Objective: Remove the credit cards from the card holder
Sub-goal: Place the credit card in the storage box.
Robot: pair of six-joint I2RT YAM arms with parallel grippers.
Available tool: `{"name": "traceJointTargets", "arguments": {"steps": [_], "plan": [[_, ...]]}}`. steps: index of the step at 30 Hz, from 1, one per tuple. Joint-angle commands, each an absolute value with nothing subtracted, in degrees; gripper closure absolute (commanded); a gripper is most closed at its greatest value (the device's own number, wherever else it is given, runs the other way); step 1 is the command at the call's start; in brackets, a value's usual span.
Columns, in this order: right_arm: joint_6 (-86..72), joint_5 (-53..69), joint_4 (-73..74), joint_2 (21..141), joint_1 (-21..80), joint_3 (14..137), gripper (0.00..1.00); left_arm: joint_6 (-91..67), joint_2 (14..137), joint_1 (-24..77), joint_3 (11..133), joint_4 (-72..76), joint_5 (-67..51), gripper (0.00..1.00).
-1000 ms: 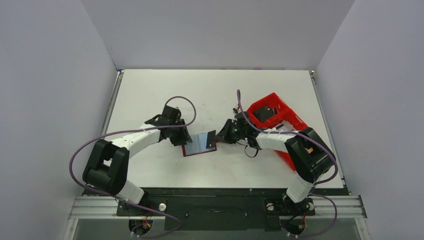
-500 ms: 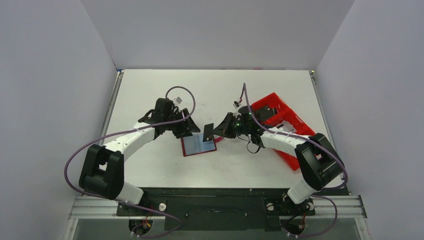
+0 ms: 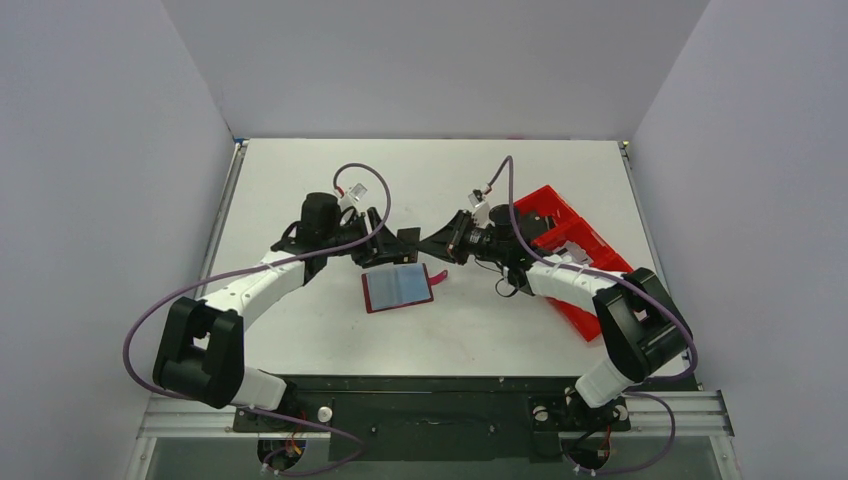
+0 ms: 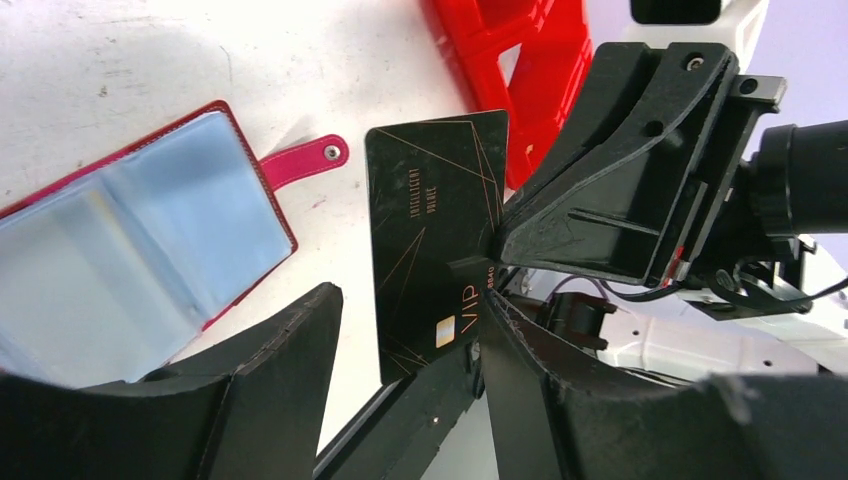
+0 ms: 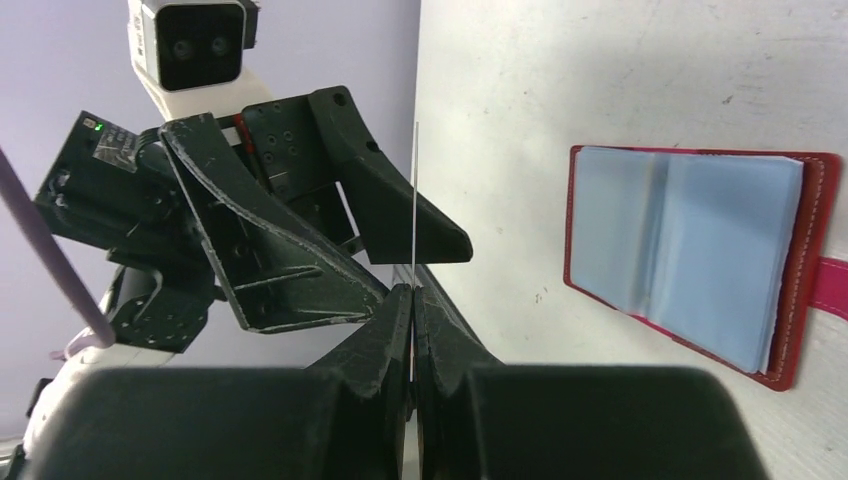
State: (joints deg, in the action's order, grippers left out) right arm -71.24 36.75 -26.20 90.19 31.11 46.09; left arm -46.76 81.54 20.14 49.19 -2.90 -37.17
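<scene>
1. Card holder (image 3: 398, 288) – dark red, lying spread open and flat on the white table (image 3: 300, 180) at the centre of the overhead view, its pale blue clear sleeves facing up.
2. Its pink snap strap (image 4: 305, 160) sticks out from the holder's edge, flat on the table.
3. A black credit card (image 3: 407, 240) with thin gold lines and "VIP" printed on it is up off the table, just above the holder in the overhead view.
4. The right gripper (image 3: 428, 245) is clamped tight on one edge of that card; its own wrist camera shows the card edge-on as a thin line rising from the pressed-together fingers (image 5: 400, 310).
5. The left gripper (image 3: 385, 243) faces it from the frame's left with jaws spread wide – in its wrist view the card's lower end sits in the gap between them, and whether either finger touches the card cannot be told.
6. A bright red compartment tray (image 3: 570, 240) sits right of centre, beside the right arm.
</scene>
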Motion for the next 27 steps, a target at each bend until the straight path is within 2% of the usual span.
{"name": "traceJointTargets", "arguments": {"steps": [1, 4, 6, 8, 9, 11, 12, 13, 14, 15, 16, 18, 22, 27], "plan": [[-74.6, 38.8, -33.8, 87.1, 30.6, 44.9, 1.00, -49.7, 79.5, 19.4, 48.2, 4.4, -41.2, 0.51], [-74.7, 39.0, -34.1, 87.0, 30.6, 44.5, 1.00, -51.4, 79.6, 19.3, 47.3, 6.7, -42.6, 0.56], [-74.9, 39.1, -34.4, 87.1, 30.6, 44.4, 1.00, -53.5, 79.9, 19.3, 46.8, 8.5, -43.8, 0.65], [-74.8, 39.1, -34.4, 87.1, 30.6, 44.4, 1.00, -55.4, 80.2, 19.2, 46.2, 10.6, -44.8, 0.76], [-74.8, 39.1, -34.5, 87.0, 30.6, 44.3, 1.00, -56.0, 80.3, 19.2, 46.0, 12.2, -45.5, 0.86], [-74.7, 39.0, -34.5, 86.9, 30.7, 44.3, 1.00, -57.6, 80.5, 19.2, 45.4, 14.2, -46.3, 1.00], [-74.5, 38.9, -34.4, 86.8, 30.6, 44.3, 1.00, -58.9, 80.6, 19.2, 44.9, 15.7, -46.5, 1.00], [-74.5, 38.8, -34.3, 86.8, 30.6, 44.4, 0.95, -59.7, 80.6, 19.2, 44.6, 16.7, -47.1, 1.00], [-74.5, 38.5, -34.3, 86.8, 30.7, 44.3, 0.82, -61.3, 80.6, 19.2, 43.9, 18.8, -47.3, 1.00], [-74.8, 38.5, -34.9, 86.7, 30.6, 44.2, 0.75, -62.1, 80.7, 19.2, 43.3, 19.9, -47.9, 1.00], [-75.1, 38.4, -35.6, 86.6, 30.6, 44.0, 0.64, -63.8, 80.9, 19.2, 43.0, 21.9, -48.2, 1.00], [-76.4, 38.3, -38.5, 86.3, 30.6, 43.5, 0.56, -66.4, 81.2, 19.2, 42.2, 25.2, -49.2, 1.00], [-79.7, 38.4, -45.1, 86.8, 30.6, 42.7, 0.54, -70.9, 82.1, 19.2, 41.1, 31.0, -50.5, 1.00], [-82.5, 38.7, -48.6, 88.0, 30.6, 42.7, 0.62, -76.5, 83.6, 19.3, 40.4, 38.0, -52.2, 1.00]]}}
